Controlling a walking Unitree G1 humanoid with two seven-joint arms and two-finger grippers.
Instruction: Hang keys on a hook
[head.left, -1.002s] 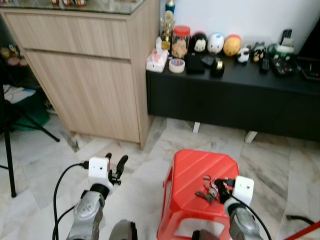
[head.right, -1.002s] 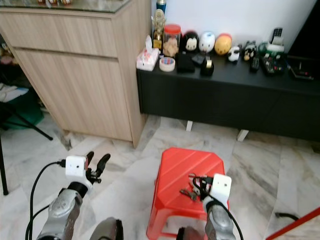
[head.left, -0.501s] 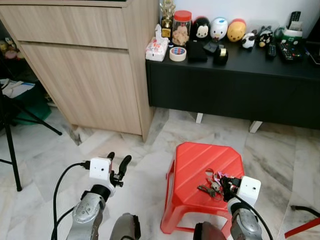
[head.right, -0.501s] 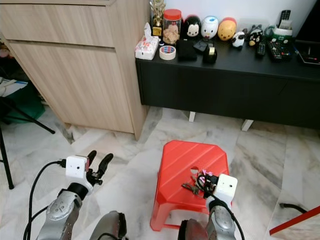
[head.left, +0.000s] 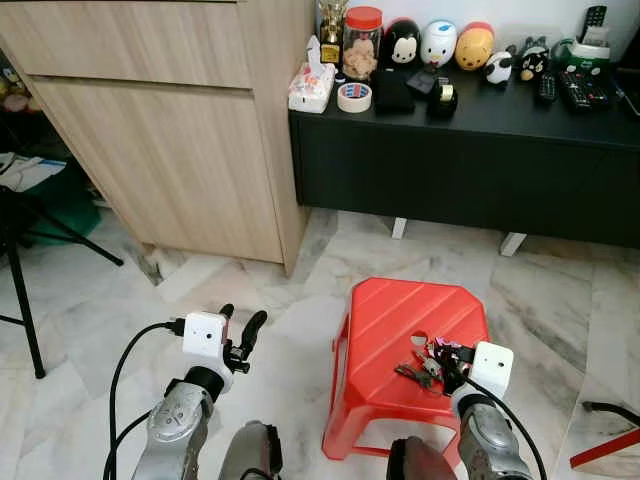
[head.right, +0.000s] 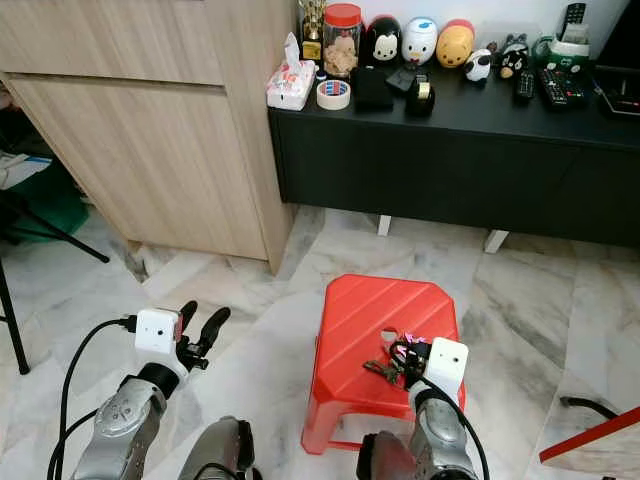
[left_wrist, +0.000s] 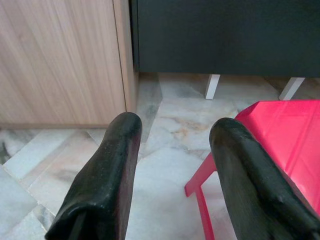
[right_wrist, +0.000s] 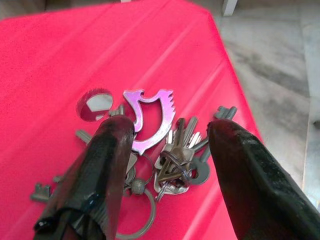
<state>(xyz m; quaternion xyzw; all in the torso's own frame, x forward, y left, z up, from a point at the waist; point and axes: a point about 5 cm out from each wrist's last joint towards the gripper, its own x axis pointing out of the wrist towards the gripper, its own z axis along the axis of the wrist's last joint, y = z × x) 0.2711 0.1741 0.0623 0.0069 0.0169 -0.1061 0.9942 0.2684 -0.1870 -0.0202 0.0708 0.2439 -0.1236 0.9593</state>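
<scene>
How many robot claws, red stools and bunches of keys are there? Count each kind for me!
Claws: 2 (left claw, right claw)
Red stool: 1
Bunch of keys: 1
Total: 4

- silver arms, black cable (head.left: 112, 385) looped off left arm
- white camera box (head.left: 203, 333) on each wrist
- long black fingers (left_wrist: 102, 185), matte, rounded tips
</scene>
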